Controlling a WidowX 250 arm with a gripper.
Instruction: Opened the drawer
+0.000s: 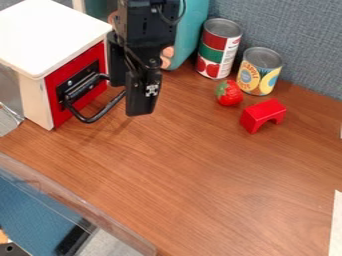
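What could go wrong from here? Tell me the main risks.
The gripper is right by the handle and might slip off it. A pull on the drawer could drag the whole box across the table. The arm may also bump the teal thing by it.

red, black and brown wood grain

the cabinet (50, 27) has a white top and a cream side, the drawer (59, 112) a red front and a black handle (87, 120). the arm (143, 30) is black with a small white marking. brown wood grain runs over the bench (200, 185). the taller can (211, 55) is banded red, green and white; the shorter can (257, 76) is yellow and blue. the strawberry (230, 94) is red with green leaves, the block (262, 114) plain red, the wall (300, 35) speckled grey-blue.
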